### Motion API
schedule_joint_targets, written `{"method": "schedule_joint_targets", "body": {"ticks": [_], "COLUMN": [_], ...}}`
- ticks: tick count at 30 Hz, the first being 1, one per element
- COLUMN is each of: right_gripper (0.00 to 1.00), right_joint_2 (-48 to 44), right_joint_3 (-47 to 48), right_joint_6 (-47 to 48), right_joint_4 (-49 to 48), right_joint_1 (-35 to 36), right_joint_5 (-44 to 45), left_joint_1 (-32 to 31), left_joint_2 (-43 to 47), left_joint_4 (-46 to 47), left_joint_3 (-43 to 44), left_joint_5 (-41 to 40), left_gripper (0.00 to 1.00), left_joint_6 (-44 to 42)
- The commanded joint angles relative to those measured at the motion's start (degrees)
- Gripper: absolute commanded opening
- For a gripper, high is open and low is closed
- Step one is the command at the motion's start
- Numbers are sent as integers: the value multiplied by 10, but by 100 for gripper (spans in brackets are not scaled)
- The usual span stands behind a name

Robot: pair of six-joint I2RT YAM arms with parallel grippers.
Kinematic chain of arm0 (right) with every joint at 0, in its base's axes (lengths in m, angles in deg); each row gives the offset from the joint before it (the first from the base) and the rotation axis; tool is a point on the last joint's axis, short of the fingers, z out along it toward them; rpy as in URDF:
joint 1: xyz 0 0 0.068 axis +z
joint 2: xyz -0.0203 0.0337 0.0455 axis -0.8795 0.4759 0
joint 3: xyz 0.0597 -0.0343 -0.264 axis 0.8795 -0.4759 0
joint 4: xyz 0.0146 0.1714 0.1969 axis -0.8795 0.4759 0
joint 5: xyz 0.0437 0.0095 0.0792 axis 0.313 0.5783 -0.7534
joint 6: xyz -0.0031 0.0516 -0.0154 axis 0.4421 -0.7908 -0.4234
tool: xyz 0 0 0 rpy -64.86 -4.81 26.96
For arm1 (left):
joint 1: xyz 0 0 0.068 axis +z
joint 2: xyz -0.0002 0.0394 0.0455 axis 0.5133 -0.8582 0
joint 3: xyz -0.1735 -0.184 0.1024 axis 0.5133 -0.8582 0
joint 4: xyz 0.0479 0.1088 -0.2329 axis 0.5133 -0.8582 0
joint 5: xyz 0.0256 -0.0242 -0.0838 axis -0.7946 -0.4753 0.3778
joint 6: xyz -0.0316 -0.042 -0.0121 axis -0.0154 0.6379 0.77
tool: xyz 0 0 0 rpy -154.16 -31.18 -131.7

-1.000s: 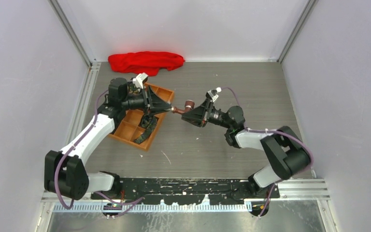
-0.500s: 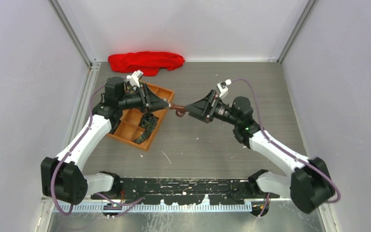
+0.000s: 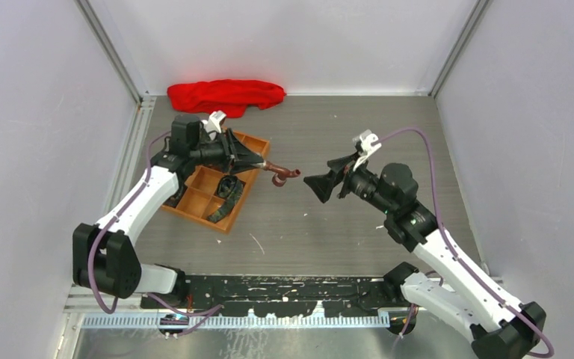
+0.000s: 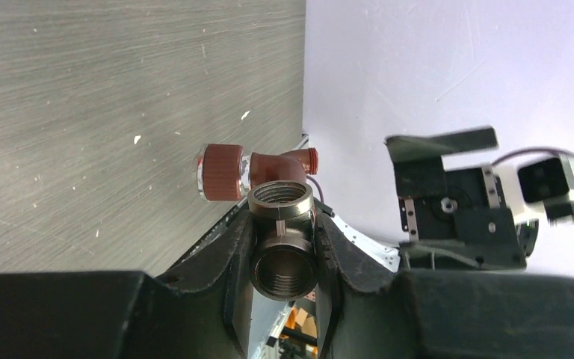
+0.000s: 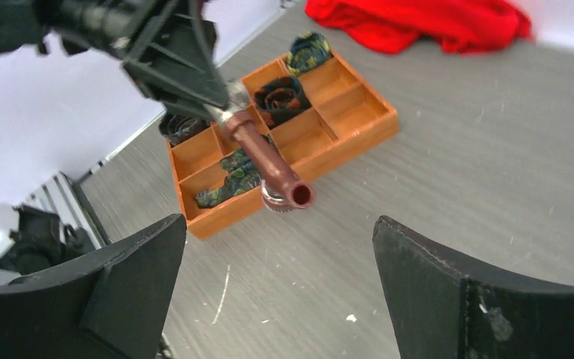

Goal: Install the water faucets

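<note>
A copper-coloured water faucet [image 3: 282, 174] hangs above the table, joined to the far end of a dark threaded pipe fitting [image 4: 280, 241]. My left gripper [image 3: 260, 162] is shut on that fitting, and its jaws press both sides of it in the left wrist view. The faucet [image 4: 258, 170] shows its round knob and bent spout just beyond the fitting. My right gripper [image 3: 320, 185] stands wide open a short way right of the faucet and touches nothing. In the right wrist view the faucet [image 5: 269, 161] points toward the open right gripper [image 5: 278, 224].
An orange compartment tray [image 3: 217, 217] sits under the left arm, with dark coiled straps [image 5: 280, 93] in some cells. A red cloth [image 3: 224, 93] lies at the back wall. White walls close in both sides.
My right gripper let go of the faucet, opened wide and pulled back to the right. The faucet stayed on the fitting in the left gripper, which shifted slightly.
</note>
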Motion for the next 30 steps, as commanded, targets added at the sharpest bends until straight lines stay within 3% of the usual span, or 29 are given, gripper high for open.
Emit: {"method": "schedule_joint_targets", "body": {"ticks": [1,7,14,17,21,25,30], "right_gripper": [100,100,100,100,97,94,77], "right_joint_2": [-36,76,149,167,192,207,253], "right_joint_3": [-23,45,78,85,102,84,91], "right_joint_6": [204,383,365,328,227,177,130], "right_joint_4": [-109,-79,-85,-69,-50,-84,-99], "right_joint_1": [73,226,244,215,120,67,46], "right_joint_5": [72,236,290,204,45,-104,-213], "left_joint_1": [2,2,2,1,1,1,1], "left_joint_2": [15,32,43,43,43,63,58], "left_joint_4": [-38,-72,-81,-75,-63,17,5], "left_joint_3": [37,40,46,43,33,-3,4], "left_joint_5": [0,-3,13,29,47,74,73], "left_gripper": [0,0,0,0,0,0,0], "left_joint_6": [1,-3,-14,-14,-11,41,30]}}
